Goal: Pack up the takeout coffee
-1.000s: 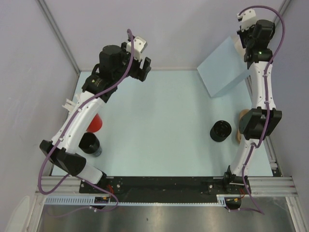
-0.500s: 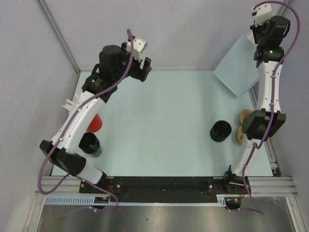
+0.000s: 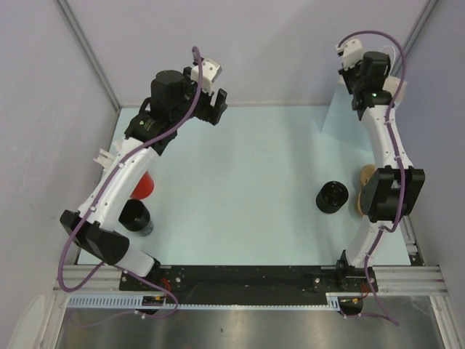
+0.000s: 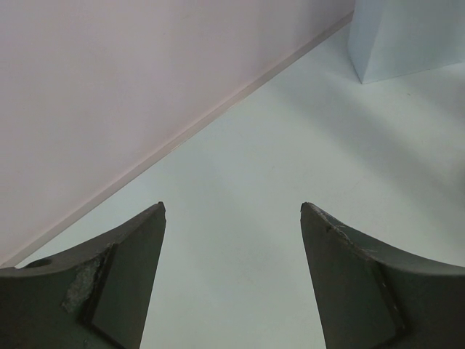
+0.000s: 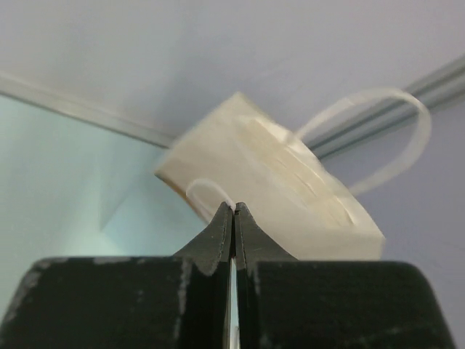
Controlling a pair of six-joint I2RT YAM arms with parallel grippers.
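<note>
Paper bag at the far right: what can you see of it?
The paper bag is pale blue outside, cream-white inside, with two thin looped handles. It sits open-mouthed at the table's far right corner. The right gripper, shut, seems to pinch its near handle; the far handle arcs free. From above, the arm hides most of it.

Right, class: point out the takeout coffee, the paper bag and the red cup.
takeout coffee (image 3: 332, 196), top external view, its lid.
paper bag (image 4: 407, 36), left wrist view, its side wall.
red cup (image 3: 144, 187), top external view, its visible side.
</note>
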